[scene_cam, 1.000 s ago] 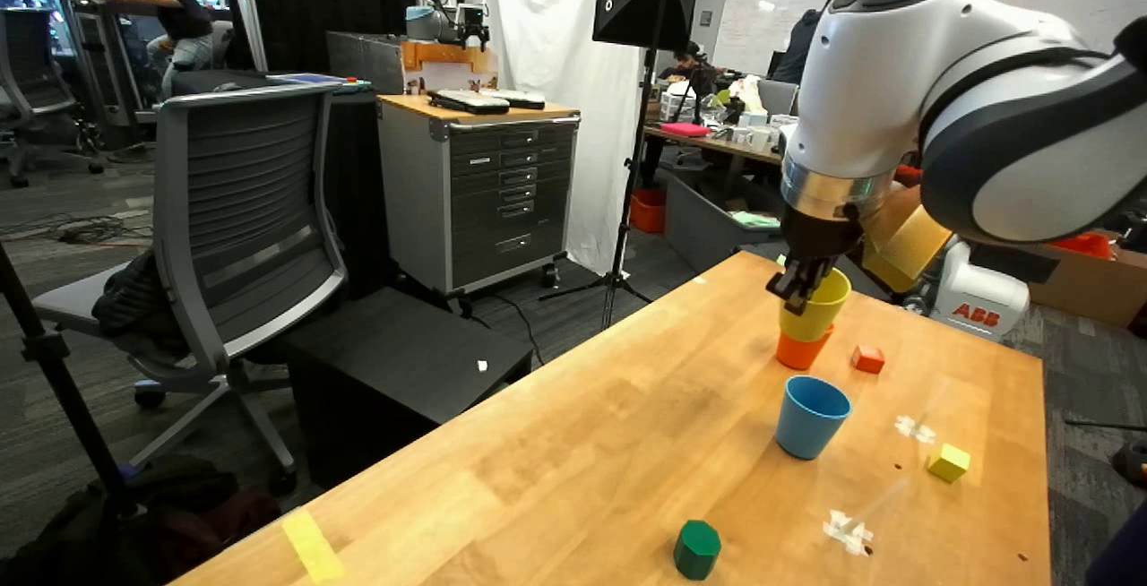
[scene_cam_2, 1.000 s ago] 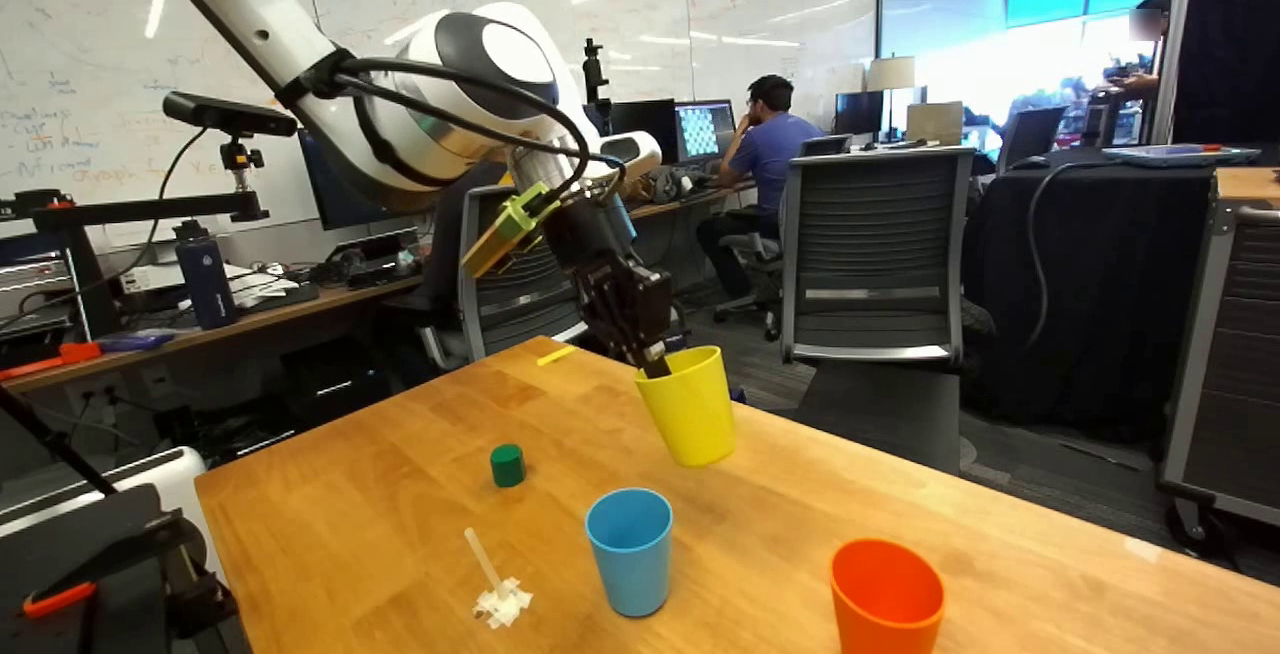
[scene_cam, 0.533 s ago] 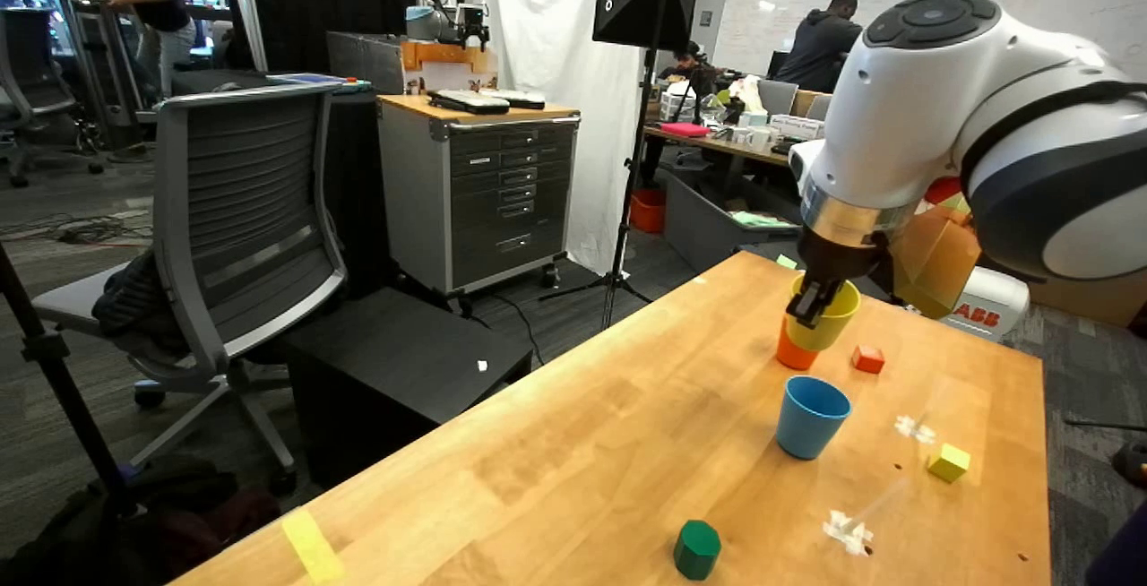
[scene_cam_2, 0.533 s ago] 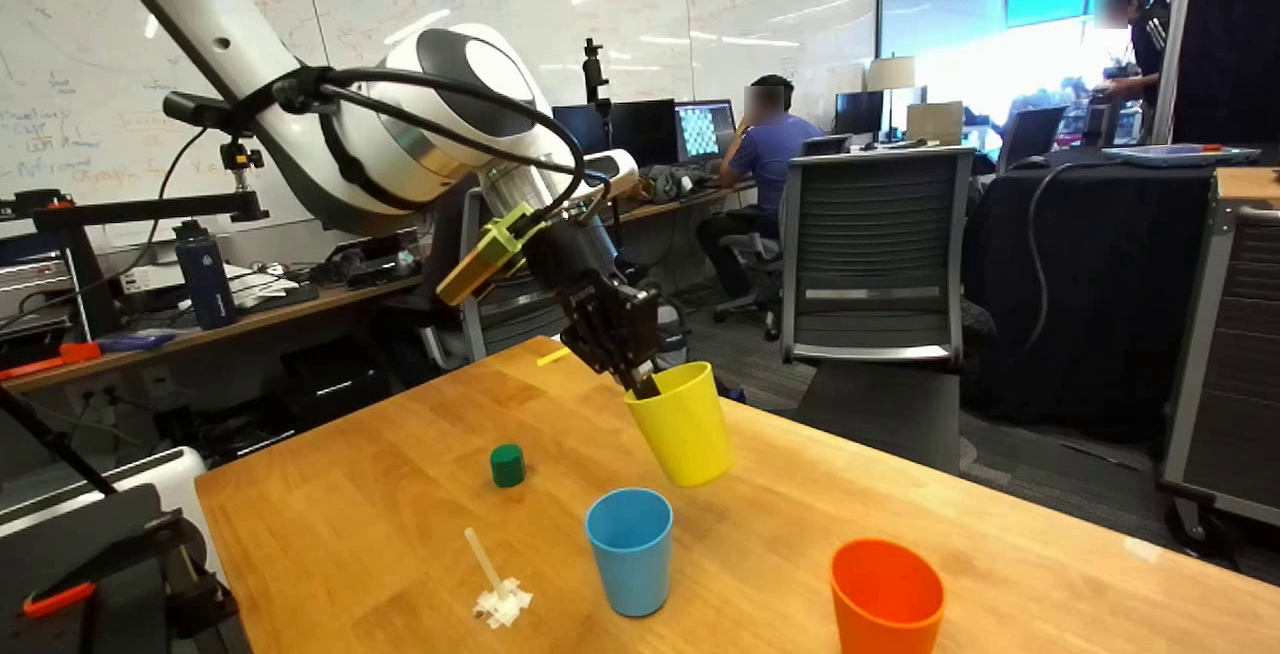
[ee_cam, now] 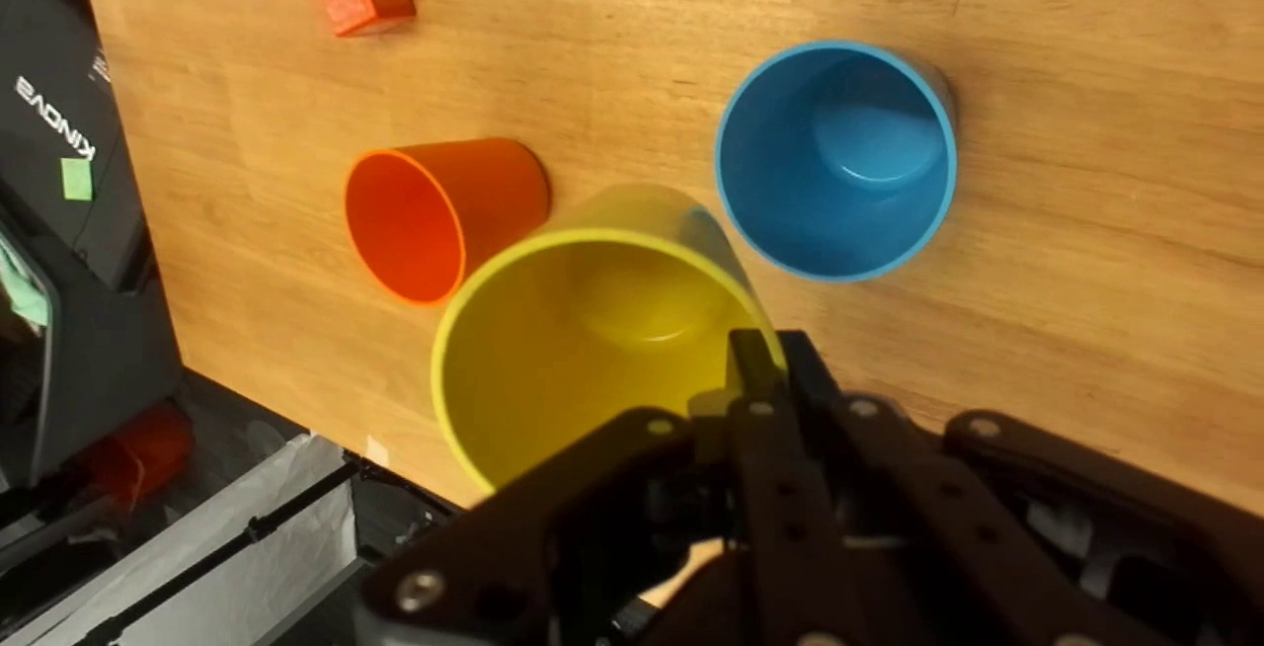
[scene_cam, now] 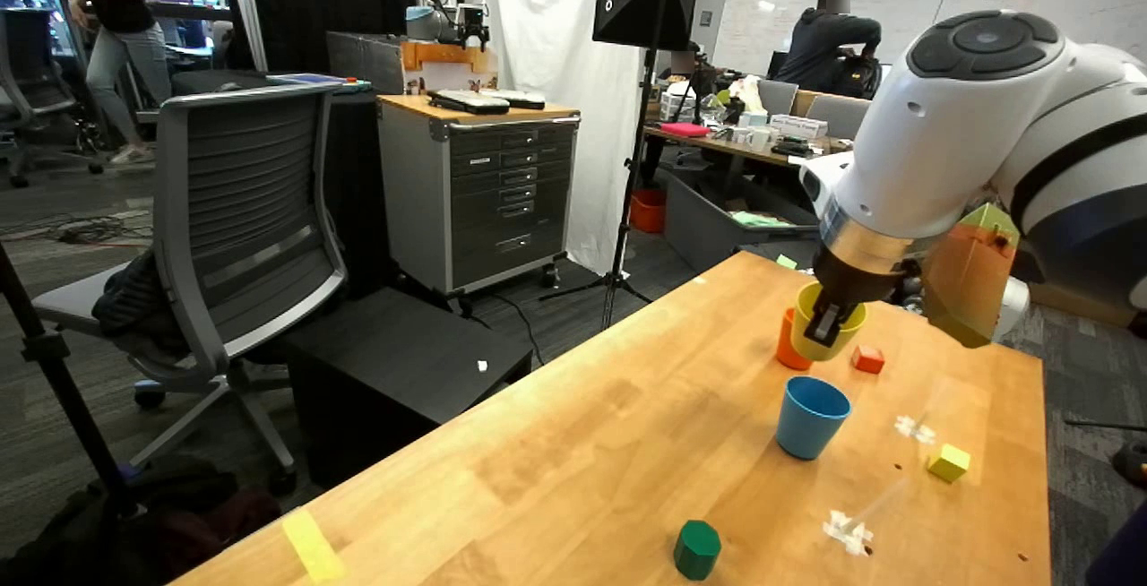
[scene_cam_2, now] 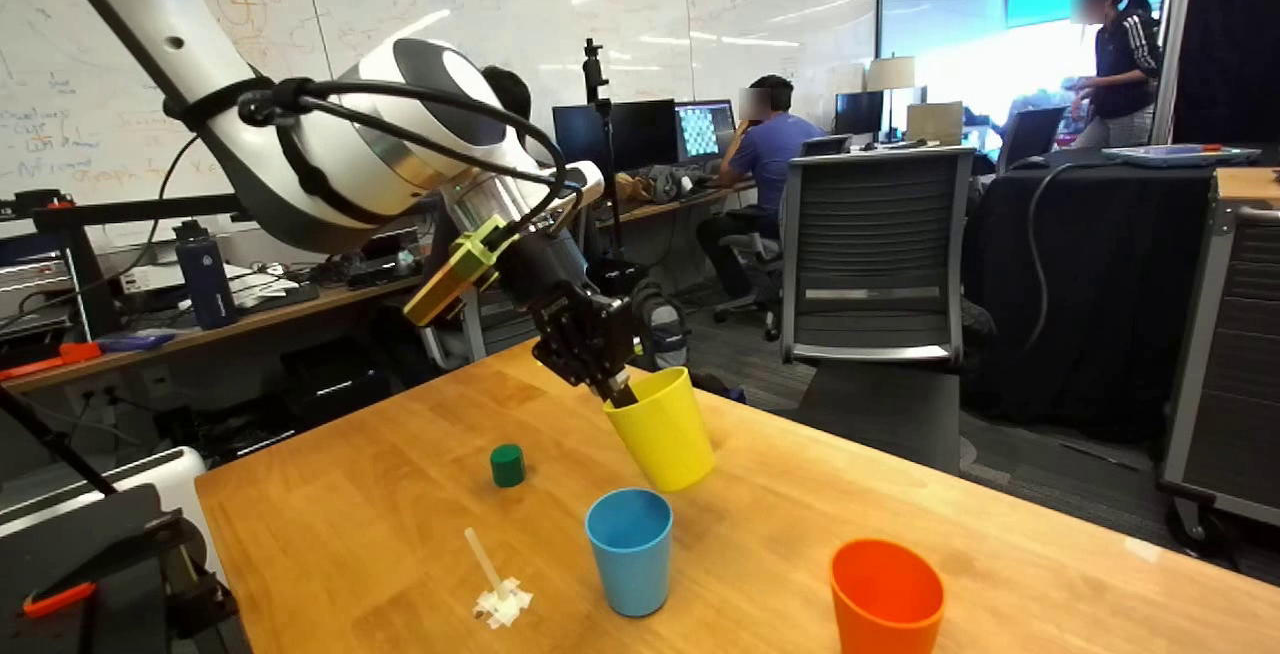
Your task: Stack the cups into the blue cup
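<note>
Yellow cup, its rim clamped in the jaws, hangs tilted above the counter, not yet over the blue cup; the orange-red cup stands apart. Lowered at this slant, the yellow base may snag the blue rim and tip that cup.

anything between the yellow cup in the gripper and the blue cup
Nothing visible stands between the yellow cup in the gripper and the blue cup; in the wrist view, the orange-red cup is on the yellow cup's other side.
</note>
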Action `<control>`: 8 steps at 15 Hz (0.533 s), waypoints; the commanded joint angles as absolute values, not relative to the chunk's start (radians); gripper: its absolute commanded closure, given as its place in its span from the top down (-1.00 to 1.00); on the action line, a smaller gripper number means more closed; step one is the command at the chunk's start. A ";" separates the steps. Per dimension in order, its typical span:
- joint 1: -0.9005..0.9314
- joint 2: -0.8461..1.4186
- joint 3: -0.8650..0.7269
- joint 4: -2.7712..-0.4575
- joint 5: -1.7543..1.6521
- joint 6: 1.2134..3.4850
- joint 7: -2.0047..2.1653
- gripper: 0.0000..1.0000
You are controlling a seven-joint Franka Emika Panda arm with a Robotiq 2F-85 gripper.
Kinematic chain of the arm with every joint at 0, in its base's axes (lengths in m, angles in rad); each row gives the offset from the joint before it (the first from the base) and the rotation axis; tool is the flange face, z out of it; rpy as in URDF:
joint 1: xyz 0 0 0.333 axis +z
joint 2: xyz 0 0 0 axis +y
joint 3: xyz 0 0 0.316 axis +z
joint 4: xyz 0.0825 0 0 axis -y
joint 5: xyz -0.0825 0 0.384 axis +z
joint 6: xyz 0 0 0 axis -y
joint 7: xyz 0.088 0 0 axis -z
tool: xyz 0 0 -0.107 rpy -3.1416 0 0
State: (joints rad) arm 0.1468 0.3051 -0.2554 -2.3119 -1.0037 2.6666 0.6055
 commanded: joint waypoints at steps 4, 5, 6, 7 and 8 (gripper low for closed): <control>0.158 0.267 -0.268 -2.364 -1.109 2.697 0.668 -0.97; 0.157 0.271 -0.267 -2.364 -1.113 2.696 0.671 -0.97; 0.158 0.275 -0.267 -2.363 -1.123 2.697 0.679 -0.97; 0.158 0.278 -0.267 -2.362 -1.130 2.695 0.684 -0.97; 0.160 0.280 -0.267 -2.362 -1.139 2.695 0.690 -0.97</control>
